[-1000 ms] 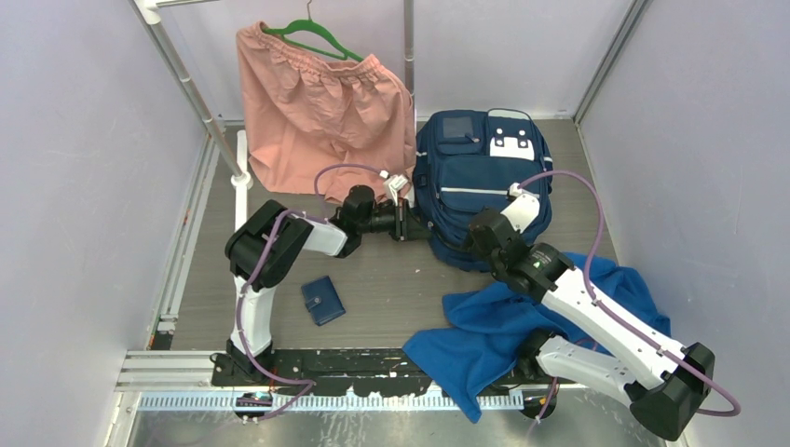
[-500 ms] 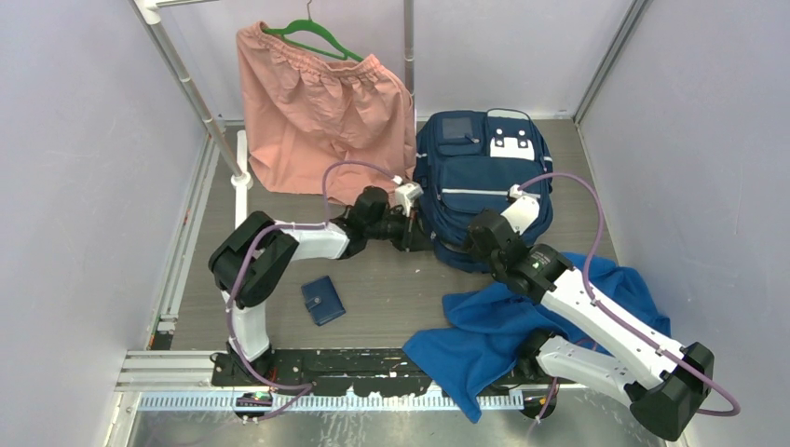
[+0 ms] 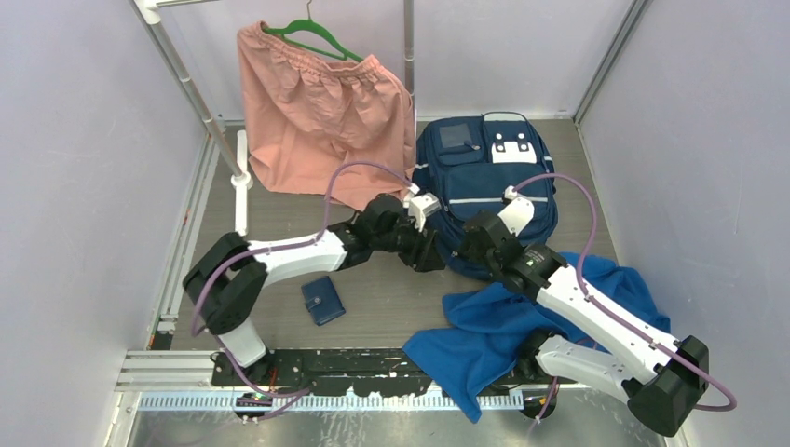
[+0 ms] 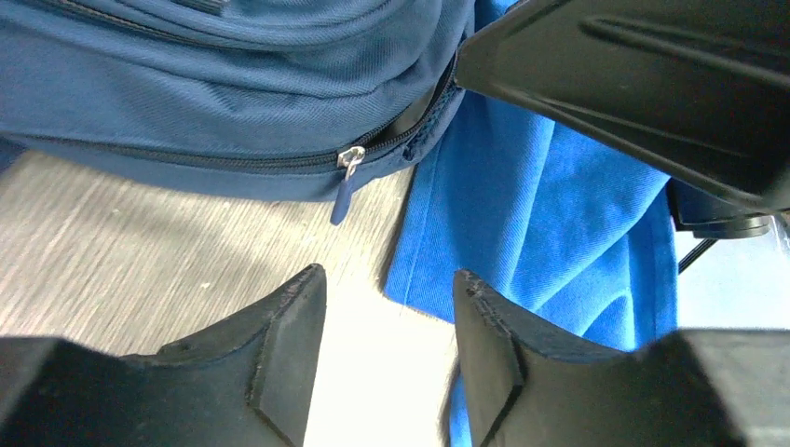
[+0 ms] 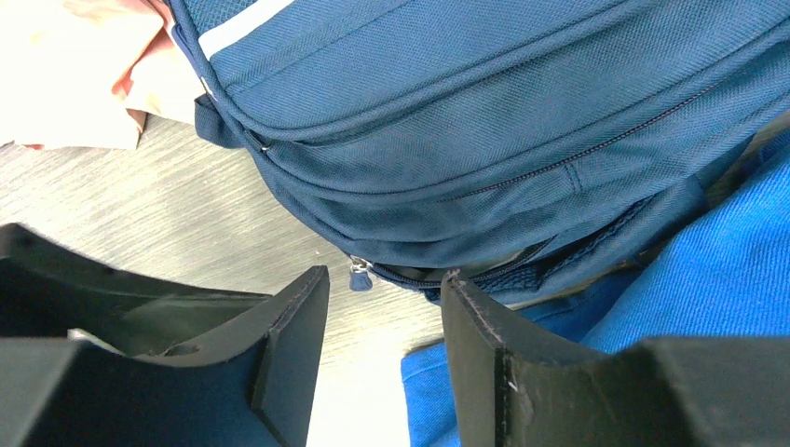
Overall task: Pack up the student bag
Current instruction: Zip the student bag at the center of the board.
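Part of student bag behind right arm

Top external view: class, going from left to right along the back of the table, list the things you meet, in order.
Slanted metal pole → pink shorts → student bag. The upright pole is left out, since it overlaps the shorts' right edge.

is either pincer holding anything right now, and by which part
Nothing is held. The left pincer and the right pincer both stand open and empty, facing the zipper pull on the student bag.
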Robot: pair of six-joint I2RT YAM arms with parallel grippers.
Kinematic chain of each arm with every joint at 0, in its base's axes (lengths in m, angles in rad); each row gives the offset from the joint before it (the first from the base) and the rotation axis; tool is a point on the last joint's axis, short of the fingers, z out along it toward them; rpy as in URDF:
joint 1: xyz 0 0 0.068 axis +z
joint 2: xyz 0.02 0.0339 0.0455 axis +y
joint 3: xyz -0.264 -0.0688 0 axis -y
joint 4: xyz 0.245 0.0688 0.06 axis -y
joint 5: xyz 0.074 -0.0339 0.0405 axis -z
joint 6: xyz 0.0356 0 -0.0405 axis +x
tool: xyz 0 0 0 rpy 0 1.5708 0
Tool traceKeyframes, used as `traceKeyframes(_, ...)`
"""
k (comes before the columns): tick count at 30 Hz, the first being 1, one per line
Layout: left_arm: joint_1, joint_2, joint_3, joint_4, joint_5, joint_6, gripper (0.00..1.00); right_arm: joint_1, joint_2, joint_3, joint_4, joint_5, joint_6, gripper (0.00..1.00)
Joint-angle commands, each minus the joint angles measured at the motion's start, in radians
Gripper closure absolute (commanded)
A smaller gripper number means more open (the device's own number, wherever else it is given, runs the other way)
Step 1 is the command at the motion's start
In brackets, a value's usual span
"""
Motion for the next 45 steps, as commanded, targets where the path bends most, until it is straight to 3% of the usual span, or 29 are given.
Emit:
traceKeyframes(1,0.041,-0.123,-0.042,-0.025,-0.112,-0.048,0.42,-0.001,-0.003,0.028,0.002,-0.005,-0.016,0.47)
traceKeyframes(4,0.128,-0.072,0.031,-0.135,-0.048,-0.228,0.38,0.031,0.02,0.021,0.013,-0.046,-0.015,0.49)
traceKeyframes(7,0.199,0.056,0.146,-0.262,0.079,-0.353,0.45,0.123,0.093,0.038,-0.019,-0.005,0.021,0.49)
traceKeyframes(14,0.216,0.067,0.005,0.011,0.02,-0.59,0.43,0.177,0.261,0.076,-0.083,0.049,0.207,0.48)
traceKeyframes(21,0.216,0.062,-0.018,0.007,0.0,-0.613,0.41,0.177,0.376,0.104,-0.041,0.076,0.2,0.5)
traceKeyframes(28,0.216,0.06,-0.027,0.035,-0.006,-0.638,0.4,0.176,0.464,0.155,-0.045,0.154,0.196,0.59)
traceKeyframes(37,0.215,0.072,-0.016,0.04,-0.016,-0.63,0.4,0.174,0.524,0.171,-0.074,0.227,0.212,0.58)
traceKeyframes(41,0.216,0.072,-0.016,0.058,-0.016,-0.643,0.4,0.165,0.552,0.189,-0.097,0.233,0.209,0.7)
traceKeyframes(45,0.216,0.042,-0.022,0.042,-0.083,-0.627,0.32,0.166,0.514,0.157,-0.1,0.23,0.216,0.88)
